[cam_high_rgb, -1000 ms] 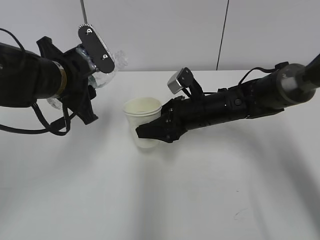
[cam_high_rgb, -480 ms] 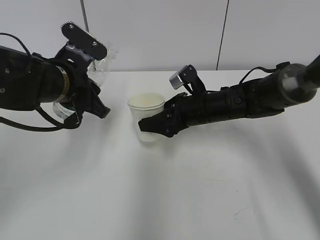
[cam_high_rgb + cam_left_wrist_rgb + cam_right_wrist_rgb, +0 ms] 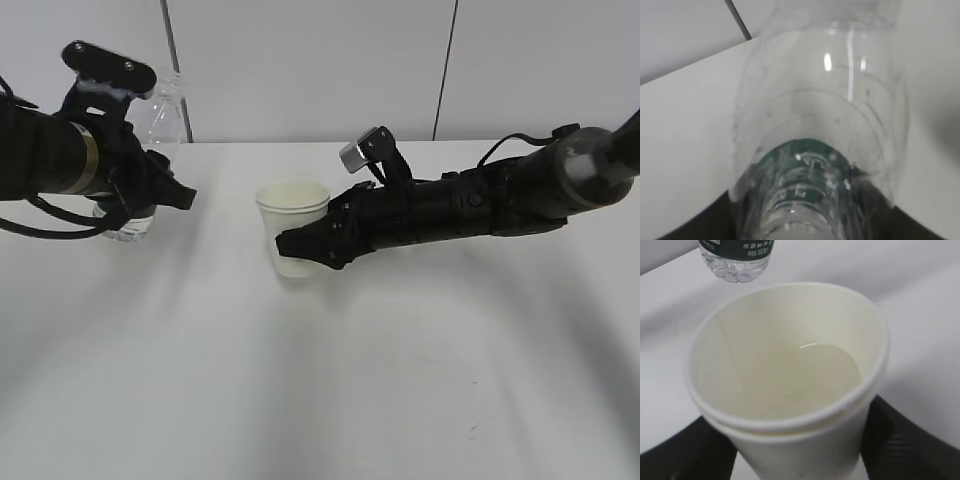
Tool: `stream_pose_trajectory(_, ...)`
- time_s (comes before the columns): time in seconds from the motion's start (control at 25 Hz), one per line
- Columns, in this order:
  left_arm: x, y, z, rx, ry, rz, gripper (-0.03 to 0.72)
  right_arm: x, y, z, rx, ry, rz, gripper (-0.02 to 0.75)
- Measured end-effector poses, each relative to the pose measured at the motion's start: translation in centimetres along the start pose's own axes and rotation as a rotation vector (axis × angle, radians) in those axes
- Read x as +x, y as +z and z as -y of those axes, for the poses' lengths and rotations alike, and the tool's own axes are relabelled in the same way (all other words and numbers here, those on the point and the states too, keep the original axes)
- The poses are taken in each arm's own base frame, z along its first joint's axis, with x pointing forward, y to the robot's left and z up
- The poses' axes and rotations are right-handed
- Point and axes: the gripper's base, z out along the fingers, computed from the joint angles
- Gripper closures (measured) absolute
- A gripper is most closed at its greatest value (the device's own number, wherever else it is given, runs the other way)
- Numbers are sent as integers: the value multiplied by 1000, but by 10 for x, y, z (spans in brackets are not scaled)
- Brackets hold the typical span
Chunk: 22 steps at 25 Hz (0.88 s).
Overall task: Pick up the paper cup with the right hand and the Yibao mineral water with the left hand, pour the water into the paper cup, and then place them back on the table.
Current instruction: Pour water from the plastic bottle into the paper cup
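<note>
The paper cup (image 3: 292, 238) stands upright at the middle of the white table (image 3: 350, 390), a little water in it. My right gripper (image 3: 300, 248) is shut on the paper cup's side; in the right wrist view the cup (image 3: 790, 370) sits between the two black fingers (image 3: 905, 440). My left gripper (image 3: 140, 192) is shut on the Yibao mineral water (image 3: 160, 115), upright at far left with its base near the table. The bottle fills the left wrist view (image 3: 815, 115), green label low. Its base also shows in the right wrist view (image 3: 737, 260).
A white wall with dark vertical seams (image 3: 445, 70) runs behind the table's far edge. A small dark scuff (image 3: 478, 428) marks the tabletop at front right. Black cables (image 3: 60, 228) hang by the left arm.
My left arm has turned the bottle from tilted toward the cup back to upright and drawn it left and down. The right gripper has levelled the cup and kept hold of it.
</note>
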Motion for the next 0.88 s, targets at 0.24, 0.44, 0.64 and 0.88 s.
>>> stream_pose_trajectory(0.24, 5, 4, -18, 88, -10, 5, 374, -1, 0, 1, 8, 11, 10, 209)
stream_pose_trajectory(0.44, 10, 6, -32, 138, -8, 5, 374, -2, 0, 1, 15, 23, 22, 209)
stream_pose_trajectory(0.64, 13, 6, -42, 138, 6, 3, 374, -3, 0, 2, 19, 29, 28, 209)
stream_pose_trajectory(0.88, 1, 12, -48, 139, 1, 33, 374, -3, 0, 2, 21, 30, 29, 209)
